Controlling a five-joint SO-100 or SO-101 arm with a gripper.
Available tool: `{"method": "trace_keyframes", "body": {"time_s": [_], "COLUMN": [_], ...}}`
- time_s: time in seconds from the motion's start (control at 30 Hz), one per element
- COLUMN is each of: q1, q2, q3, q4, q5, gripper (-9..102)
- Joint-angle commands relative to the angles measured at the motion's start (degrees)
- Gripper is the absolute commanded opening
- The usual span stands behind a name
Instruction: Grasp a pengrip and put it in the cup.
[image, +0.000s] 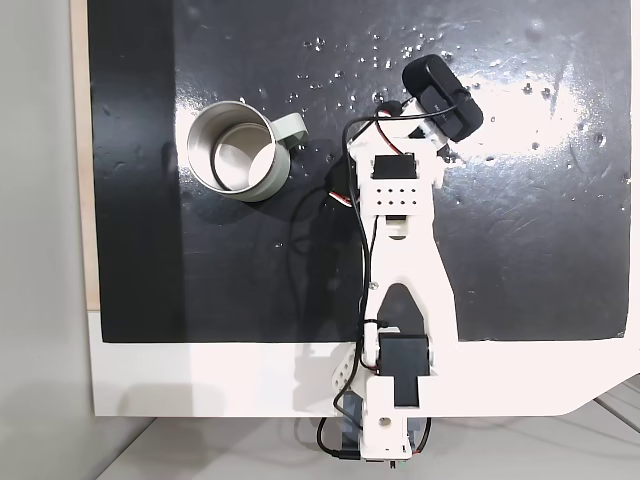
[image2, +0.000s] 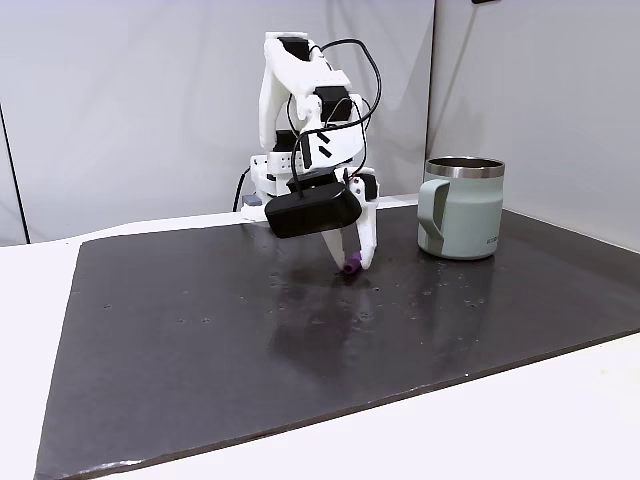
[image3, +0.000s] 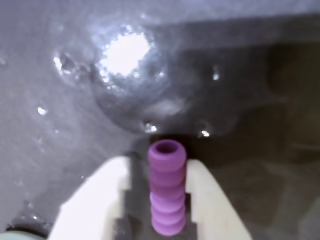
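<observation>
Where fingers (image3: 200, 195) pinch — pengrip (image3: 167, 187) lengthwise, forward.

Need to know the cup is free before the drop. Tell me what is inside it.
In the top-down fixed view the cup shows a bare shiny floor and walls with only reflections. The pengrip sits between the fingers of the claw, away from the cup. No part of the floor is covered.

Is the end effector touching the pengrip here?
Touching. In the wrist view the pengrip sits between the end effector fingers, the right white finger against its side, the left one still with a gap.
</observation>
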Motion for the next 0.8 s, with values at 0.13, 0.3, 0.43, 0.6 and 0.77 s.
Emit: {"method": "trace_keyframes", "body": {"time_s": [0.13,0.3,0.43,0.6,0.77], "q1": [-1.1,-1.2,-0.9,-1.2,-3.4], "q2": [-0.6,-0.6,0.4,8.2,15.2], "q3": [-3.1,-3.1,-4.7,-6.9,-11.9], "q4": [1.1,1.4,4.7,11.5,21.1], "q5": [-2.9,-2.9,-1.1,1.8,4.8], "gripper": [3,0,0,0,0]}}
